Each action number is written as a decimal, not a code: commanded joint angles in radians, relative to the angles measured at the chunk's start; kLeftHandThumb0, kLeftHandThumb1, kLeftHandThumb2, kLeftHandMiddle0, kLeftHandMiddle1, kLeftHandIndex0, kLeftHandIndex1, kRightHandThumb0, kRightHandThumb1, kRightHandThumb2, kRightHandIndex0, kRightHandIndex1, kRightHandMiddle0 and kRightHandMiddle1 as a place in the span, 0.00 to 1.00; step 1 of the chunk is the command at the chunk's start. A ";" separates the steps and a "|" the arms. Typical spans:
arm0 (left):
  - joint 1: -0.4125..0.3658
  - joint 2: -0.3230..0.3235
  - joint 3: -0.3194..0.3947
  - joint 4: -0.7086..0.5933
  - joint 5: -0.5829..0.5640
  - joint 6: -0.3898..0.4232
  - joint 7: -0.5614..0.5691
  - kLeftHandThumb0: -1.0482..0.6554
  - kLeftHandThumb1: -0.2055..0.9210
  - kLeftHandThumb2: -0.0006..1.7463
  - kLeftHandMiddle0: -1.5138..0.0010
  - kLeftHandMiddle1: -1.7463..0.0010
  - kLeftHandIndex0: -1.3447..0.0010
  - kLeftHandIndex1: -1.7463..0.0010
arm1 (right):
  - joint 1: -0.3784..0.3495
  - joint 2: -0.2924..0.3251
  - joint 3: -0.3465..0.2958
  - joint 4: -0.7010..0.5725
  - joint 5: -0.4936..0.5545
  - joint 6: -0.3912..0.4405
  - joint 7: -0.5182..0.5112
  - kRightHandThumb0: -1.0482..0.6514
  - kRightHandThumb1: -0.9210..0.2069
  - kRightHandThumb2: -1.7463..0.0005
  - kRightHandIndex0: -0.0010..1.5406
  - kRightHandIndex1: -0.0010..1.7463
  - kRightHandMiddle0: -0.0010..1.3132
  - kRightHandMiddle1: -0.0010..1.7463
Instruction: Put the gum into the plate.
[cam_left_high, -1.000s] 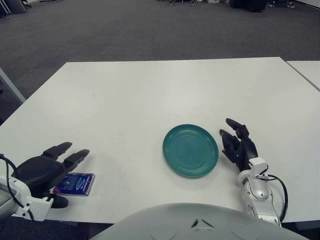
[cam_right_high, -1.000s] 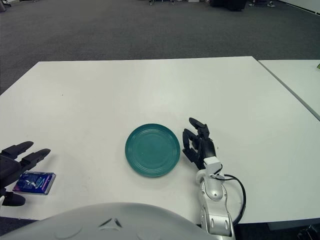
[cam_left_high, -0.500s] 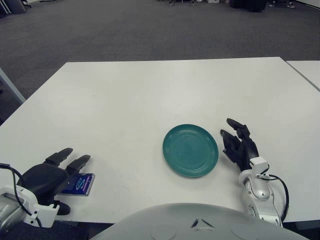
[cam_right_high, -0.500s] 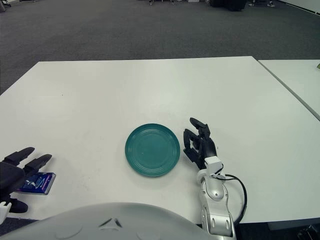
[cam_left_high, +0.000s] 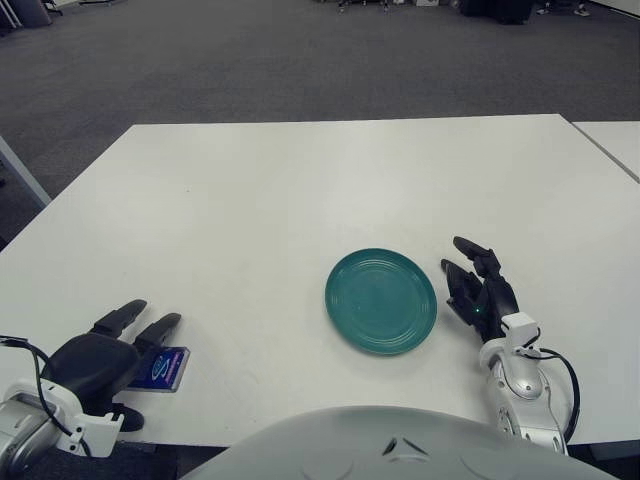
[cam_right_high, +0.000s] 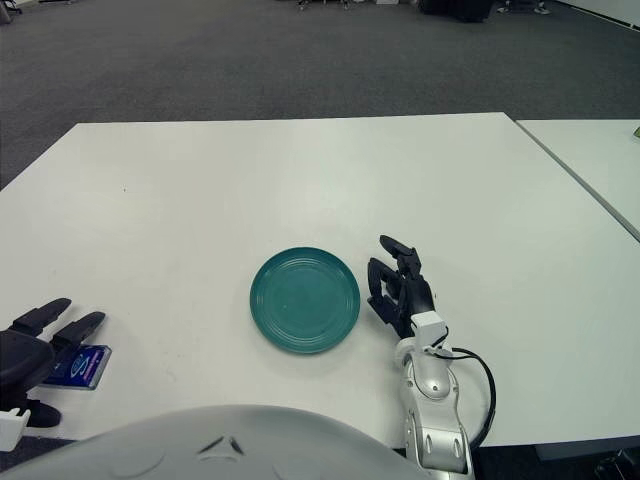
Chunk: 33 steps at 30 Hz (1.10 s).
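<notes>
A flat blue gum pack (cam_left_high: 163, 368) lies near the front left edge of the white table (cam_left_high: 300, 190). My left hand (cam_left_high: 112, 345) hovers over its left part, fingers spread and holding nothing; the pack's left end is hidden under the palm. The round teal plate (cam_left_high: 381, 300) sits empty at the table's centre front, well to the right of the gum. My right hand (cam_left_high: 478, 288) shows just right of the plate, black fingers loosely extended and empty.
A second white table (cam_left_high: 612, 140) adjoins at the far right with a narrow gap. Grey carpet lies beyond the table's far edge. The robot's own grey torso (cam_left_high: 390, 445) fills the bottom centre.
My left hand has shifted slightly lower and to the right, covering a bit more of the gum pack. The gum, plate and right hand have not moved.
</notes>
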 joint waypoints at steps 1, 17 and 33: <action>-0.006 0.014 -0.003 -0.004 0.004 0.012 0.011 0.02 1.00 0.13 1.00 1.00 1.00 1.00 | 0.041 -0.014 -0.011 0.018 -0.001 0.057 0.000 0.19 0.00 0.64 0.17 0.17 0.00 0.43; 0.025 0.000 -0.001 -0.043 0.009 0.022 0.010 0.02 1.00 0.13 1.00 1.00 1.00 1.00 | 0.070 -0.022 -0.024 -0.005 0.007 0.062 0.019 0.19 0.00 0.64 0.17 0.17 0.00 0.44; 0.052 -0.022 -0.007 -0.091 0.022 0.040 0.003 0.02 1.00 0.13 1.00 1.00 1.00 1.00 | 0.081 -0.031 -0.050 -0.014 0.012 0.063 0.044 0.19 0.00 0.64 0.18 0.17 0.00 0.43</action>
